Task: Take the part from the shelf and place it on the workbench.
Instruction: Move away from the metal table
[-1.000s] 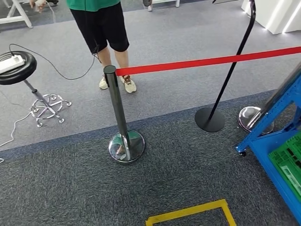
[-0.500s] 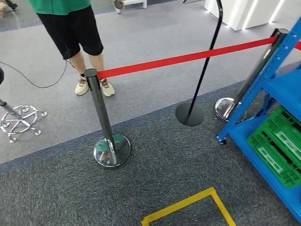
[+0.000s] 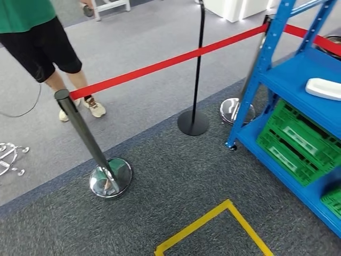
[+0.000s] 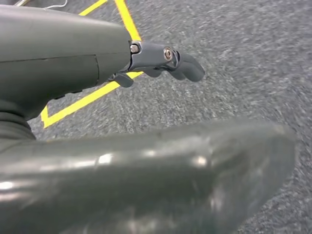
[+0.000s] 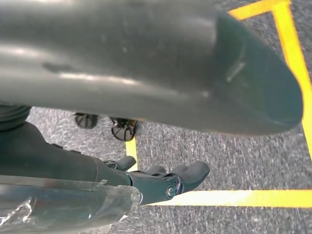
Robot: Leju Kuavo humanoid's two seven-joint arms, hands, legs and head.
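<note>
Mostly dark grey carpet floor [image 3: 193, 192] with a lighter grey strip beyond it. Blue shelf [image 3: 281, 80] stands at the right of the head view, upright post and lower deck visible. Green crates [image 3: 297, 141] sit on its bottom level, another green piece at the lower right edge. White part [image 3: 323, 88] lies flat on the middle level of the shelf, near the right border, nothing touching it. Person [image 3: 36, 37] in green top and black shorts stands at upper left, pale shoes on the light carpet. Red belt [image 3: 161, 65] runs from a tilted-looking chrome post [image 3: 82, 133] with round mirror base across to the shelf side. Black stand [image 3: 197, 69] with a disc base sits behind the belt, a second chrome base just beside the shelf leg. Yellow tape [image 3: 213, 221] marks a corner on the floor at the bottom.

Left hand [image 4: 162, 58] hangs over carpet and tape, fingers [image 4: 189, 68] loosely extended, slightly curved, holding nothing. Right hand [image 5: 162, 180] likewise over the carpet, fingers [image 5: 195, 171] stretched out and apart from the thumb, empty.
</note>
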